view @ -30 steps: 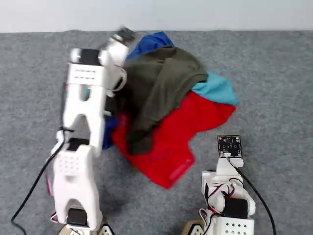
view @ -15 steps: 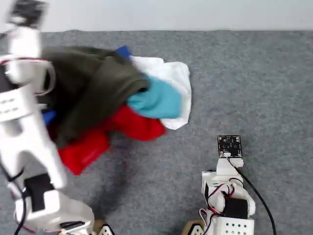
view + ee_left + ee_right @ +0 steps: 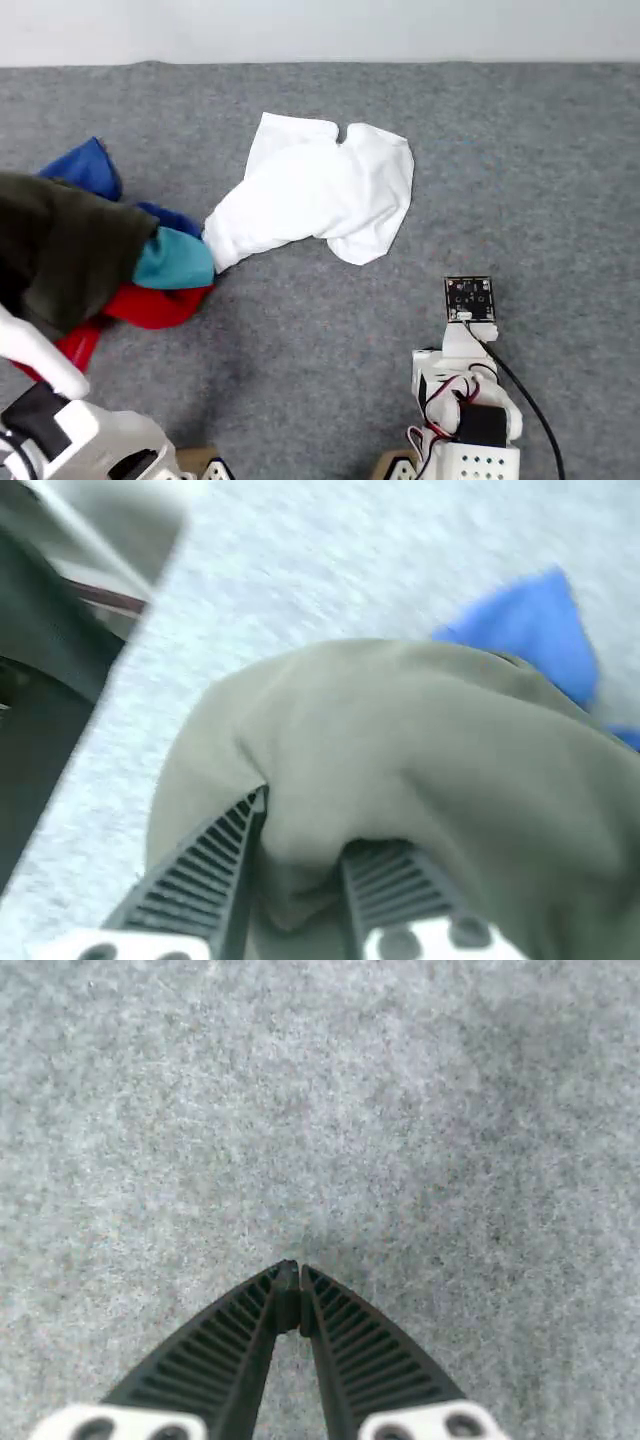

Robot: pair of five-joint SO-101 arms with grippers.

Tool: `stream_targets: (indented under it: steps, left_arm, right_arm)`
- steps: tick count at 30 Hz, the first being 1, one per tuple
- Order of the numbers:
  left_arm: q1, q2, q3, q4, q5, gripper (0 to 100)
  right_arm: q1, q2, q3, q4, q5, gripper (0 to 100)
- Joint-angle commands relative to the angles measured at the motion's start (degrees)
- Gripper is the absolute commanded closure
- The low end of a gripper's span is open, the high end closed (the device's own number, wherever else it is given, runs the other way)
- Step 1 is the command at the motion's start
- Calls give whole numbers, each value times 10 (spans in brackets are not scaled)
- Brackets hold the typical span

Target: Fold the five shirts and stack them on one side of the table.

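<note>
Grey felt table cover: we log far more of it bare than a second ago, because the heap that sat mid-table is now dragged off to the left arm's side.

White shirt, our reference: that drag uncovers it. It lies alone and roughly spread, one corner touching the teal shirt.

Olive shirt: left of the white shirt and apart from it, draped over the bundle. Red shirt sits underneath; blue shirt pokes out on the far side.

Left gripper: beyond the bundle from the white shirt, its fingers pinch a fold of olive cloth.

Right gripper: on the near side of the white shirt, fingers pressed together on nothing, over bare felt, unmoved across the frames.

We judge one shirt is now separated and ready for a first fold. None is folded yet.
</note>
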State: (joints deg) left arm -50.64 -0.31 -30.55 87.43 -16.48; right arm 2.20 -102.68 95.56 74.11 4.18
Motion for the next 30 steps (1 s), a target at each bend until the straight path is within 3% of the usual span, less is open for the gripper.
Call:
stream_targets:
  steps: [1, 5, 10, 17, 20, 26, 30]
  left_arm:
    - [-32, -38, -7, -85, 5, 996]
    - [-46, -38, -7, -139, 4, 996]
    - [-45, -37, 3, -146, -4, 995]
    - [6, -38, 81, -149, -91, 987]
    - [11, -41, 101, -149, -109, 906]
    - [7, -44, 100, -149, -94, 625]
    - [12, -61, 90, -149, -94, 609]
  right_arm:
    - [6, 2, 10, 2, 6, 990]
    - [6, 2, 10, 2, 6, 990]
    - [6, 2, 10, 2, 6, 990]
    - [6, 2, 10, 2, 6, 990]
    - [6, 2, 10, 2, 6, 990]
    - [6, 2, 10, 2, 6, 990]
    - [6, 2, 10, 2, 6, 990]
